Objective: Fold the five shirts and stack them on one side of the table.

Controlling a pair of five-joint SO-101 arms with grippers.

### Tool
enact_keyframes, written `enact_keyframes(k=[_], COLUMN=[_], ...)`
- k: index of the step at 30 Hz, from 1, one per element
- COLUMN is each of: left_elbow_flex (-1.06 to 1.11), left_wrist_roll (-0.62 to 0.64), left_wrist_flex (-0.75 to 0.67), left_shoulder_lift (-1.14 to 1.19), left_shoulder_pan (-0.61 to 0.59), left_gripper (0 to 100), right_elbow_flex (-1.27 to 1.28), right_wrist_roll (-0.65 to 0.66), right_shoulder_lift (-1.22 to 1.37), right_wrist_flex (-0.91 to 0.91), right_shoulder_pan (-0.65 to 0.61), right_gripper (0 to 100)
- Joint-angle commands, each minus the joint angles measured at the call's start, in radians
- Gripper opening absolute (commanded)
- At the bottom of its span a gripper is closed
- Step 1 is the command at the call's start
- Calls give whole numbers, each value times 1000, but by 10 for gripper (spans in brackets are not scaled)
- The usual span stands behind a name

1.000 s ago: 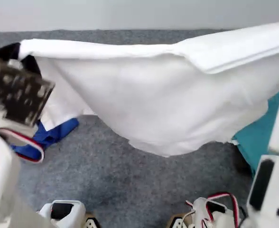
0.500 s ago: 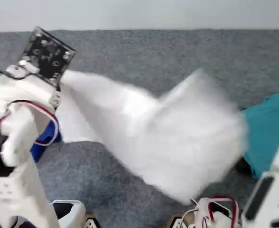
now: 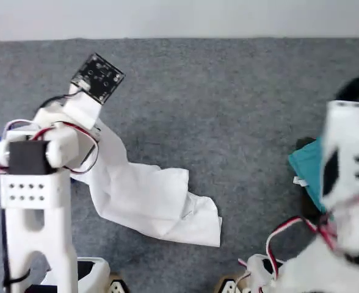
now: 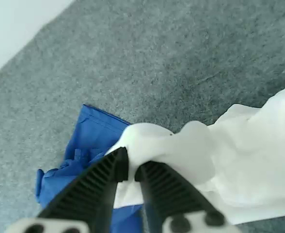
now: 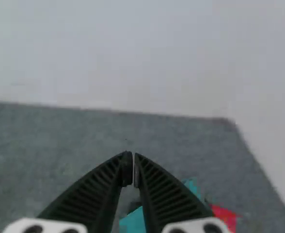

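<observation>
while left fingers [image 4: 102, 181] pinch it, white shirt [image 3: 148, 200] sags

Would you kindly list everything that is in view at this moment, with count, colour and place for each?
white shirt: one, white, crumpled on the table left of centre, one end lifted by the left gripper.
blue shirt: one, blue, on the table beside and partly beneath the white shirt's held end.
teal shirt: one, teal, at the table's right side, partly behind the right arm.
red cloth: one patch, red, next to the teal shirt.
table: one, grey, carpet-like surface.
wall: one, white, beyond the table's far edge.
left gripper: one, black fingers shut on the white shirt.
right gripper: one, black fingers shut on nothing, above the table's right side.
</observation>
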Motion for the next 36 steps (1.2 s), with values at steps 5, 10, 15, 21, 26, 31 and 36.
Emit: enact_keyframes(k=[5, 10, 15, 21, 26, 31, 36], left_elbow_flex=[219, 295, 331, 390, 453, 458, 458], left_wrist_roll=[-14, -12, -12, -12, -12, -12, -12], left_wrist_flex=[-184, -262, -267, -282, -350, -353, -353], left_shoulder_lift=[-5, -5, -5, -5, -5, -5, -5], left_shoulder_pan=[-20, -129, -207, -212, -212, -212, -212], left_gripper=[14, 14, 14, 14, 14, 14, 14], right_elbow_flex=[554, 890, 1135, 1215, 1168, 1019, 895], right_wrist_roll=[-6, 95, 150, 163, 163, 158, 161], right_shoulder_lift=[15, 15, 15, 151, 384, 544, 587], right_wrist_flex=[2, -139, -300, -394, -412, -406, -352], right_shoulder_pan=[-429, -628, -756, -921, -992, -1044, -1069], right_gripper=[12, 92, 195, 180, 202, 209, 210])
